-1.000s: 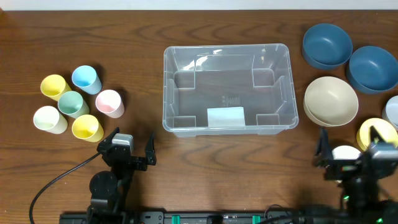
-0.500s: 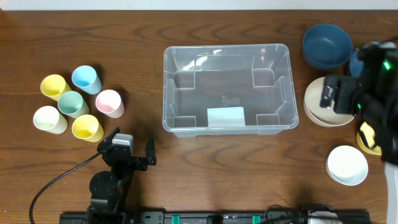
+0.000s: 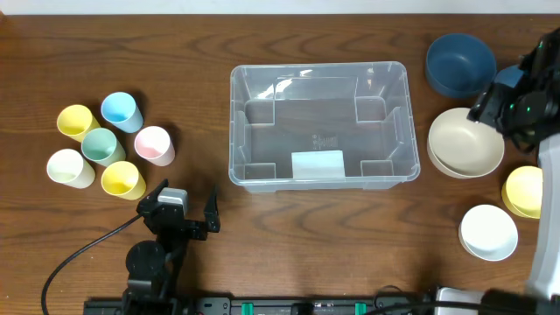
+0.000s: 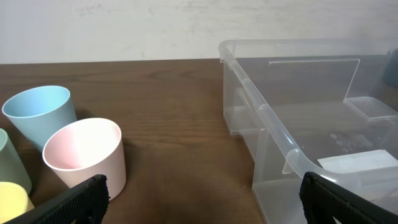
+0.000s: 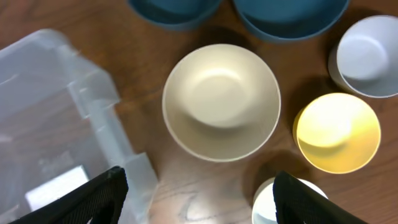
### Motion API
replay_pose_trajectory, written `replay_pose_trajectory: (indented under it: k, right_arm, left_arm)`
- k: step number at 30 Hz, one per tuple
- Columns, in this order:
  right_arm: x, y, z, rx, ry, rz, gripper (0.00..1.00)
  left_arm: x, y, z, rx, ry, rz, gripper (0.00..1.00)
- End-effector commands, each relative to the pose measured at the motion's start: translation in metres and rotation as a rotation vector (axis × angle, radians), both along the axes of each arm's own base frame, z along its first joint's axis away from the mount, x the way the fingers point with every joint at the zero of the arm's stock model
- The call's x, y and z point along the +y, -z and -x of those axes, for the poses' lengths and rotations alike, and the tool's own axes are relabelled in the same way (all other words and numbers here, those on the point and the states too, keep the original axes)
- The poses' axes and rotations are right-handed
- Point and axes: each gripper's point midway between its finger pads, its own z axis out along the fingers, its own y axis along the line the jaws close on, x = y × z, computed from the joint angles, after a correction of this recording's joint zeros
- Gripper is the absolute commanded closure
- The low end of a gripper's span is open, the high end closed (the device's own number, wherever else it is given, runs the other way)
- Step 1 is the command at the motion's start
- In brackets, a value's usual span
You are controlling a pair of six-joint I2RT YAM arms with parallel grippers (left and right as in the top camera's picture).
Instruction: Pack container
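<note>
Two-arm layout: hovering directly above cream bowl [image 5: 221, 99], right gripper [image 5: 200, 198], fingers [image 5: 93, 196] standing wide apart, gripping nothing; lying leftward of those fingers, empty container [image 3: 319, 131], long axis running left–right. Resting released and empty, left gripper [image 3: 185, 206], container lying ahead-right, probably nearer.

Overhead: the right arm [image 3: 523, 98], cropped at the right edge, hides one blue bowl [image 5: 289, 15]. Left wrist: the container [image 4: 280, 130] runs off right and below; the green cup [image 4: 6, 167] and yellow cup [image 4: 9, 196] are cropped left. Right wrist: both blue bowls [image 5: 177, 9] are cut at top.
</note>
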Motion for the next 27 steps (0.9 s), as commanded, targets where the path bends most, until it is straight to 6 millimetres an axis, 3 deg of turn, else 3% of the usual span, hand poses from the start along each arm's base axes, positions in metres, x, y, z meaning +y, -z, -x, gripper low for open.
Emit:
replay_pose_trajectory:
  k: [1, 7, 15, 27]
  right_arm:
    - [-0.008, 0.023, -0.012, 0.033, 0.065, -0.035, 0.24]
    - [-0.003, 0.087, -0.037, 0.098, 0.135, -0.141, 0.32]
    - [0.005, 0.159, -0.05, 0.189, 0.181, -0.222, 0.39]
    - [0.042, 0.186, -0.082, 0.161, 0.102, -0.245, 0.41]
  left_arm:
    - [-0.001, 0.014, 0.002, 0.042, 0.01, -0.004, 0.02]
    - [-0.001, 0.014, 0.002, 0.042, 0.01, -0.004, 0.02]
    - [-0.001, 0.014, 0.002, 0.042, 0.01, -0.004, 0.02]
    - [-0.001, 0.014, 0.002, 0.042, 0.01, -0.004, 0.02]
